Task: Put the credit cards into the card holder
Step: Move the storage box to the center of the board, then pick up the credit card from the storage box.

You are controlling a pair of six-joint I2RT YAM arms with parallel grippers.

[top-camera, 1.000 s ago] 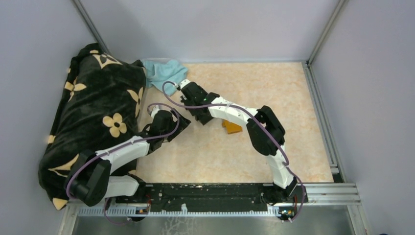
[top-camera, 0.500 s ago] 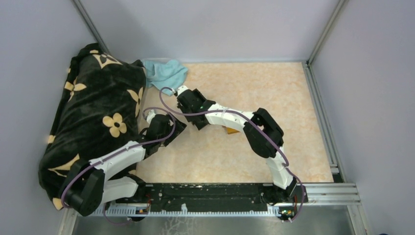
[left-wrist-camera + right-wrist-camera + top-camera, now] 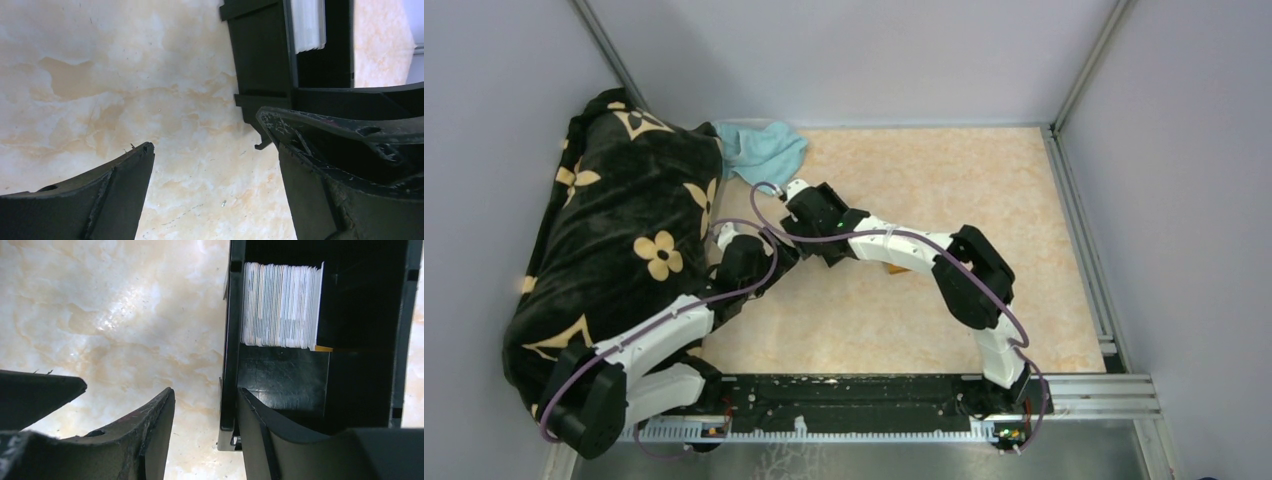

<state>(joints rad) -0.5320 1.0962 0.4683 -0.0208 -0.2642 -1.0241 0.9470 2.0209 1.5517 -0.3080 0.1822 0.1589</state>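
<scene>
Ahead of my right gripper (image 3: 206,392), the credit cards (image 3: 280,305) stand stacked in a black tray (image 3: 231,315). Its jaws straddle the tray wall, parted, holding nothing. My left gripper (image 3: 205,129) gapes empty.

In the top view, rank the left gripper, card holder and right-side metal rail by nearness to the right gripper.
From the right gripper:
1. left gripper, just left of it.
2. card holder, to its right, partly hidden.
3. metal rail, far right.

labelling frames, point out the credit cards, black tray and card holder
credit cards (image 3: 280,305): right wrist view, stack edges
black tray (image 3: 230,340): right wrist view, left wall
card holder (image 3: 892,268): top view, exposed orange edge
</scene>
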